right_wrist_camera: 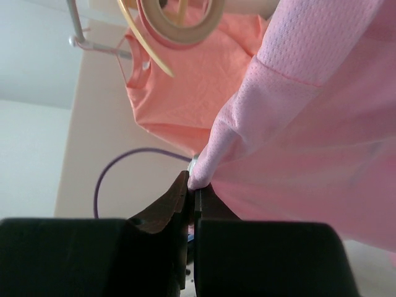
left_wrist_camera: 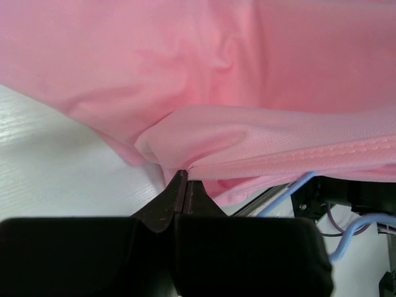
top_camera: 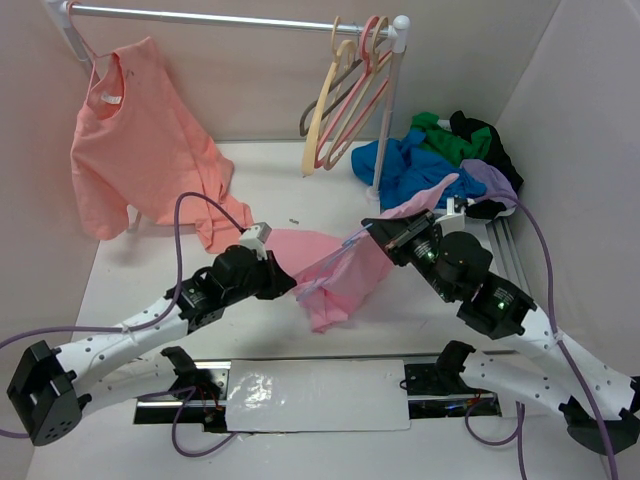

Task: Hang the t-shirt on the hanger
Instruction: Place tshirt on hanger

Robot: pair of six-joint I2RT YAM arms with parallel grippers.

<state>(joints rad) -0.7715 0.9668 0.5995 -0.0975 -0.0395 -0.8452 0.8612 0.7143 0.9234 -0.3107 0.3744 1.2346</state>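
Plainly, the t-shirt [top_camera: 338,292] hangs bunched in the air above the middle of the white bench [top_camera: 130,280], stretched between the left claw [left_wrist_camera: 184,176] and the right claw [right_wrist_camera: 192,184]. Its lowest folds droop toward the surface, and from above it cannot be told whether they touch it.

The left claw is pinched tight, its tips meeting on a fold of the pink cloth just beside a stitched hem. The right claw is likewise closed to a sliver, gripping the edge of a hemmed band. Whether that band is a sleeve or the neck cannot be told.

The hanger [left_wrist_camera: 289,193] is almost wholly hidden. From the left wrist only two short lengths of pale blue wire show under the hem, and its hook and outline cannot be made out. From above, a thin bluish streak shows among the folds.

In both wrist views pink cloth fills much of the frame, so the shirt's shape is cut off.

At the back left a salmon-orange shirt [top_camera: 140,140] hangs from a rail [top_camera: 230,18], with cream and pink hangers [top_camera: 345,95] at the rail's right end. A heap of garments [top_camera: 420,165], blue, green, dark and lilac, lies at the back right.
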